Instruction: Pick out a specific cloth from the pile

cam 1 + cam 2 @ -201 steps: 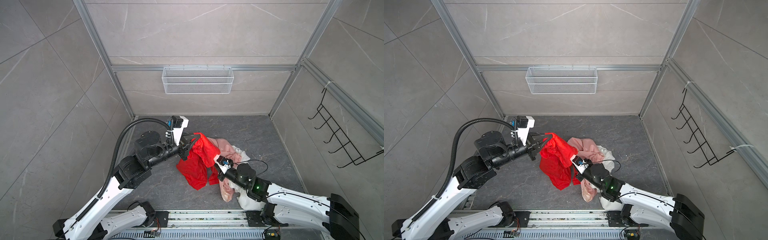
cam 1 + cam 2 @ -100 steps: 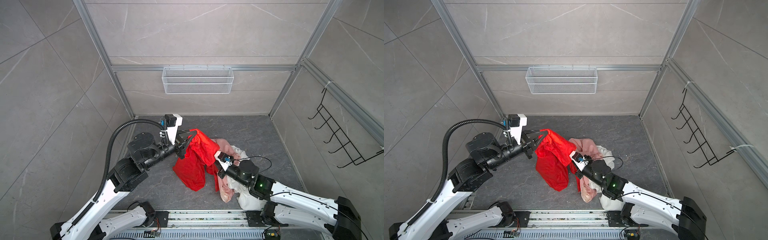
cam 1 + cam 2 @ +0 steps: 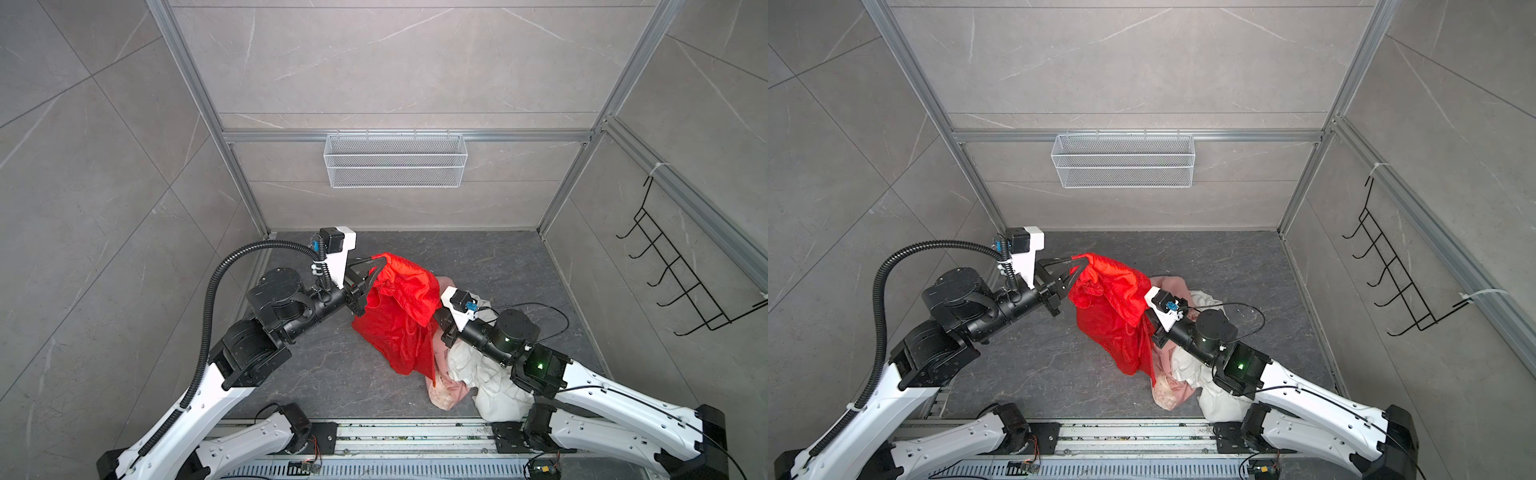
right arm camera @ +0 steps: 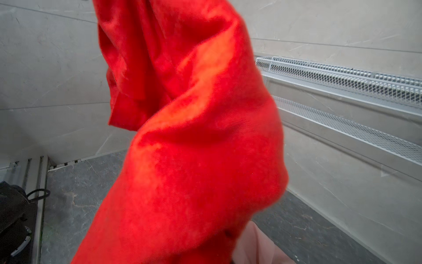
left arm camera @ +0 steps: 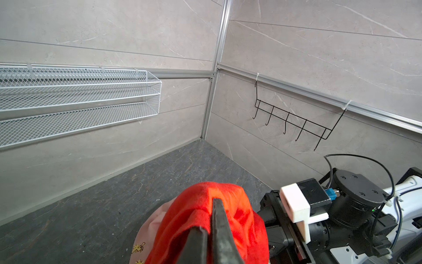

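Over the last second the left arm has drawn back and upward, and the right arm has risen and pushed toward the back wall. The bright red thin fabric cloth [image 3: 399, 316] now hangs broader between them, mostly clear of the dark grey stone-patterned table [image 3: 316, 374]. Left end effector [image 3: 383, 262]: jaws closed, pinching the cloth's top edge; plain in the left wrist view. Right end effector [image 3: 445, 328]: fingers buried under red folds in every view. It is closed and, judging by how the fabric drapes from it, probably gripping the cloth too. Lowest hem sits near or on the table. One red tail trails down against the pile of soft fabrics [image 3: 461, 368]: pale pink cloth [image 3: 446, 395] and white ruffled cloth [image 3: 496, 390], lying under the right arm. Reading: the right piece is chosen and nearly separated, but that tail is not yet free of the pink.
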### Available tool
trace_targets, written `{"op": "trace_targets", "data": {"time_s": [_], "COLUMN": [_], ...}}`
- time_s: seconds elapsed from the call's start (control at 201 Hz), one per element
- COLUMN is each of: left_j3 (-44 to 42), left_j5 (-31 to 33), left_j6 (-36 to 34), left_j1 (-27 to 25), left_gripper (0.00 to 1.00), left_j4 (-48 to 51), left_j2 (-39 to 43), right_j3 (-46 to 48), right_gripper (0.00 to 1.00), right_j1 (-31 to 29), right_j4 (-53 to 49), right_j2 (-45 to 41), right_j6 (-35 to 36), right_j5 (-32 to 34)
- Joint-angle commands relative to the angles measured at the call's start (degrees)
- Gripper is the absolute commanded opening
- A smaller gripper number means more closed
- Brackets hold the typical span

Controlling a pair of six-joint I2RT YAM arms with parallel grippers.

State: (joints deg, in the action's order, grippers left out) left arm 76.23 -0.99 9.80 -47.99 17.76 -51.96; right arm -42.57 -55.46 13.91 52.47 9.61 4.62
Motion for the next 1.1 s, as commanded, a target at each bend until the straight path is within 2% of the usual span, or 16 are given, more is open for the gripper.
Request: {"op": "trace_targets", "data": {"time_s": [0.0,0.179,0.841,1.09], "left_j3": [0.52,0.88,0.78,-1.58], "left_j5": [2.46,8.77,16.2,25.41], "left_j6": [-2.3,-2.35,-1.51,1.29], "left_j1": [-0.01,0.0,-0.05,-0.02], "left_gripper": [0.0,0.0,0.0,0.0], "left_j4": [-2.79,0.36,4.77,9.8], "left_j2": [1.26,0.52,0.71,1.87], "right_j3": [-3.58,-7.11,-22.54,-28.24], "right_gripper": [0.0,0.0,0.0,0.0], "right_j1": [-0.26,-0.26,-0.26,-0.27], "right_j4": [-0.01,-0.38,-5.98,-5.52], "right_j2": [-0.97,0.38,11.56,14.46], "right_j6": [-1.33,-0.91,-2.59,-3.07], "right_j5": [-0.76,-1.41,-1.46,-3.49]}}
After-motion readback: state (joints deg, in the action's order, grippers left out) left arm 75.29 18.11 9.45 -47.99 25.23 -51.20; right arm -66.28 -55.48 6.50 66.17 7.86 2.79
